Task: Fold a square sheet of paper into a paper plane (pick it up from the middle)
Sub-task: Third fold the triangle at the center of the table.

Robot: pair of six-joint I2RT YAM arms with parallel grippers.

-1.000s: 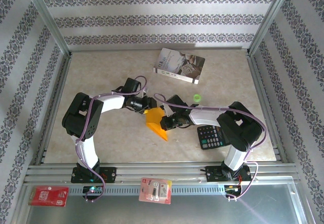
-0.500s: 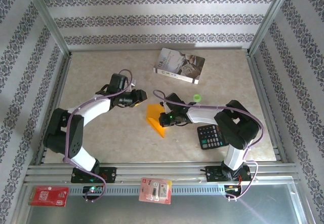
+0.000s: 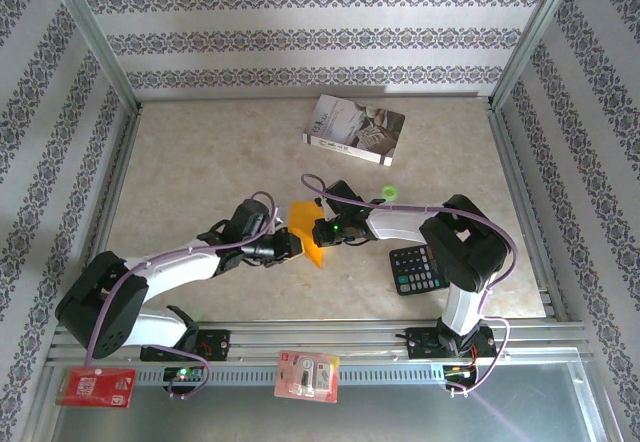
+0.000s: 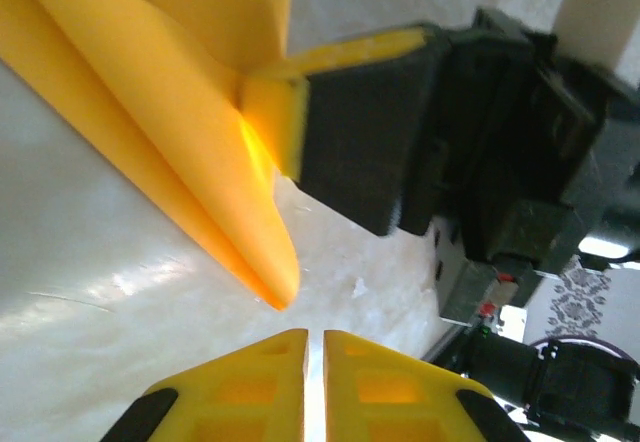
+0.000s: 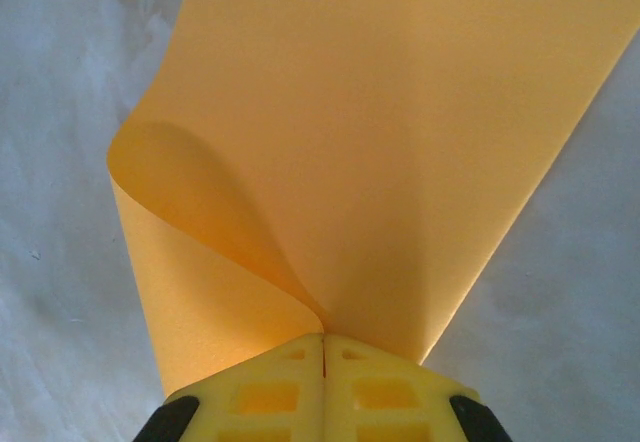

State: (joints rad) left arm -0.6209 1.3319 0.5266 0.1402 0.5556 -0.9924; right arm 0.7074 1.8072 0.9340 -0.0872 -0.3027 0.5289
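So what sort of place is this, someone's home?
Likely a robot test bench, not a home: a left arm and right arm bolted to a metal rail, wallpapered panels boxing in the table, and scattered props like a book and calculator.

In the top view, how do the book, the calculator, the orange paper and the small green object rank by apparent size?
1. book
2. calculator and orange paper: too alike to rank, as the paper is folded and partly hidden
3. green object
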